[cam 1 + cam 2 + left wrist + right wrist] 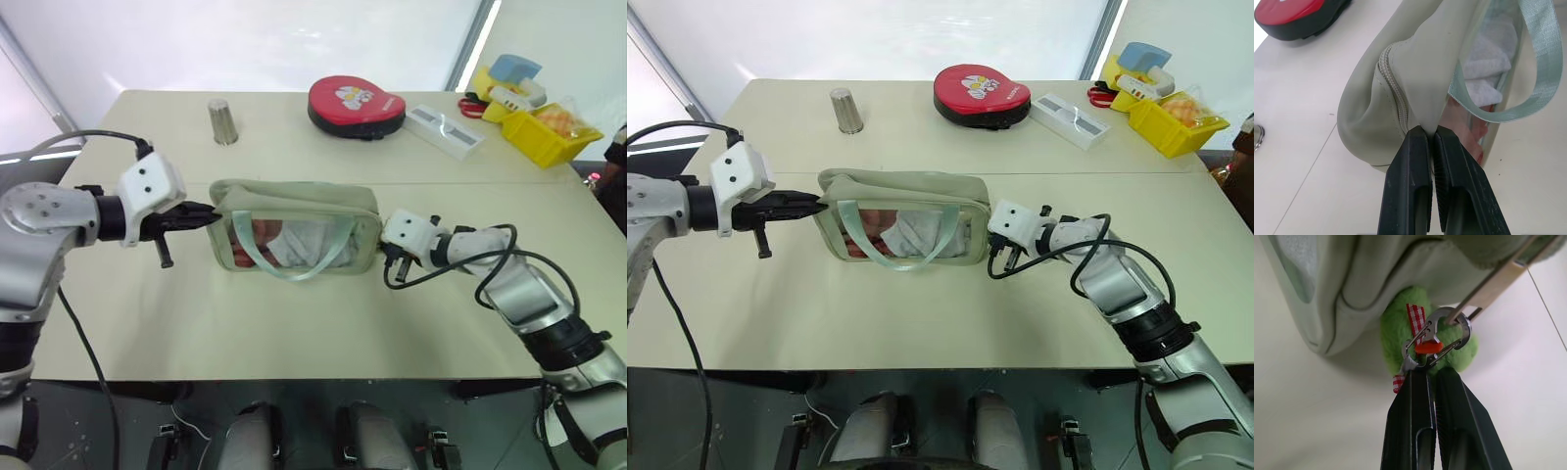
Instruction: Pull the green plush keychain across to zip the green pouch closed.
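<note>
Currently your right gripper [1431, 374] is pinching shut on the green plush keychain [1396, 328] at its metal clip [1436, 343], at the right end of the green pouch [294, 230]. Your left gripper [1431, 134] is clamping closed on the pouch's left end. Farther back, a red round case [356, 105] is lying on the table [294, 323].

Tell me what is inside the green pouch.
Through the green pouch's clear front: white cloth-like contents and something reddish. The mint strap crosses them; the rest is hidden by the pouch's opaque walls.
</note>
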Controlling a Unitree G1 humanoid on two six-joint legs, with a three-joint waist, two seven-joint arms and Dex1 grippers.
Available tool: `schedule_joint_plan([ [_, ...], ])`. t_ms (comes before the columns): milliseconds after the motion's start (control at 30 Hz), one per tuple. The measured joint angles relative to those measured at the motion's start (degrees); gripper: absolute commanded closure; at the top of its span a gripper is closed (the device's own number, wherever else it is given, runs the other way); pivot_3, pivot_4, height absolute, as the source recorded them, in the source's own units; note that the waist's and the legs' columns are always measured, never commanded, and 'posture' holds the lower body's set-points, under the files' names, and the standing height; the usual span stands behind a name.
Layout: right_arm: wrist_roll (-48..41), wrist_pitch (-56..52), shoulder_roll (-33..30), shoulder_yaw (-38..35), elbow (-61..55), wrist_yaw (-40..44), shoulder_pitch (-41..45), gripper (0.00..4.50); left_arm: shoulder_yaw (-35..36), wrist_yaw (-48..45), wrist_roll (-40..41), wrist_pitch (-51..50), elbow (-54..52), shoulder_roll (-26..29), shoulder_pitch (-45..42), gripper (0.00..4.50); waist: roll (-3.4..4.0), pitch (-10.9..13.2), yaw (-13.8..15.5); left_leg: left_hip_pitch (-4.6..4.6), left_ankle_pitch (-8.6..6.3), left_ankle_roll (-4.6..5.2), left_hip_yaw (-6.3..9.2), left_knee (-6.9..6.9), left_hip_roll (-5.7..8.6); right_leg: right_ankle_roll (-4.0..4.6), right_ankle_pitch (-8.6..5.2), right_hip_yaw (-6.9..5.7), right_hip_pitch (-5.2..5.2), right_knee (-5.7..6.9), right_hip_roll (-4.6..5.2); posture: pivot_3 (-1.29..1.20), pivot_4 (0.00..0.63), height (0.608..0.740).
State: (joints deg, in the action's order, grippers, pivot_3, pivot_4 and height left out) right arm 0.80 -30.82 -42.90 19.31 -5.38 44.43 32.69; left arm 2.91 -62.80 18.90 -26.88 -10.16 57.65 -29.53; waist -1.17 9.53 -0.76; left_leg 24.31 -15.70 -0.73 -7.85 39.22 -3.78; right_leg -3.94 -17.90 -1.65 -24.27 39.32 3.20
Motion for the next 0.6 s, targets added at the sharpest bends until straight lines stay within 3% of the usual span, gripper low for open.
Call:
schedule_joint_plan([
  [67, -1.3, -1.6, 1.1, -1.9, 0.7, 0.7, 0.2, 4.42, 0.0, 0.0, -0.1, 0.2, 0.0, 0.0, 0.0, 4.50, 0.00, 0.0, 0.0, 0.00, 0.00, 0.00, 0.00, 0.00, 0.00, 0.00, 0.00, 0.00, 0.01, 0.00, 0.00, 0.00, 0.150, 0.740],
  [100, -2.3, -2.7, 1.3, -3.0, 1.1, 1.4, 0.7, 3.78, 0.0, 0.0, -0.2, 0.2, 0.1, 0.0, 0.0, 4.16, 0.00, 0.0, 0.0, 0.00, 0.00, 0.00, 0.00, 0.00, 0.00, 0.00, 0.00, 0.00, 0.01, 0.00, 0.00, 0.00, 0.150, 0.740],
  [167, -4.5, -5.3, 1.0, -5.3, 1.6, 3.4, 2.2, 2.98, -0.1, 0.2, -0.4, 0.2, 0.3, 0.0, 0.0, 3.44, 0.00, 0.0, 0.0, 0.00, 0.00, 0.00, 0.00, 0.00, -0.01, 0.00, 0.00, 0.00, 0.01, 0.01, 0.00, 0.00, 0.150, 0.740],
  [333, -9.5, -10.0, -4.9, -10.0, 3.7, 10.7, 8.2, 0.36, -1.3, -0.2, -0.4, -0.6, 2.5, -0.5, -0.5, 0.88, 0.01, 0.0, 0.1, 0.05, 0.00, 0.01, -0.01, 0.00, 0.00, 0.00, 0.00, 0.00, -0.04, -0.02, 0.00, 0.00, 0.150, 0.740],
  [367, -10.1, -10.2, -6.2, -10.9, 4.2, 12.2, 9.1, 0.00, -1.3, -0.4, -0.4, -0.7, 2.7, -0.5, -0.5, 0.32, 0.01, 0.0, 0.1, 0.06, 0.00, 0.01, 0.00, 0.00, 0.00, 0.00, 0.00, 0.00, -0.05, -0.03, 0.00, 0.00, 0.150, 0.740],
  [400, -10.7, -10.3, -7.7, -11.3, 4.9, 13.9, 10.0, 0.00, -1.3, -0.8, 0.0, -1.2, 2.9, -0.5, -0.8, 0.05, 0.02, 0.0, 0.1, 0.07, -0.01, 0.01, -0.01, 0.00, 0.00, 0.00, 0.00, 0.00, -0.05, -0.03, 0.01, 0.00, 0.150, 0.740],
  [600, -16.2, -13.2, -13.8, -13.4, 7.2, 24.4, 15.4, 0.00, 0.9, -1.4, 3.7, -6.0, 6.1, 0.7, -6.8, 0.05, 0.02, 0.0, -0.1, 0.08, -0.01, 0.01, -0.02, -0.01, 0.00, 0.00, 0.00, 0.00, -0.12, -0.02, -0.03, 0.00, 0.150, 0.740],
])
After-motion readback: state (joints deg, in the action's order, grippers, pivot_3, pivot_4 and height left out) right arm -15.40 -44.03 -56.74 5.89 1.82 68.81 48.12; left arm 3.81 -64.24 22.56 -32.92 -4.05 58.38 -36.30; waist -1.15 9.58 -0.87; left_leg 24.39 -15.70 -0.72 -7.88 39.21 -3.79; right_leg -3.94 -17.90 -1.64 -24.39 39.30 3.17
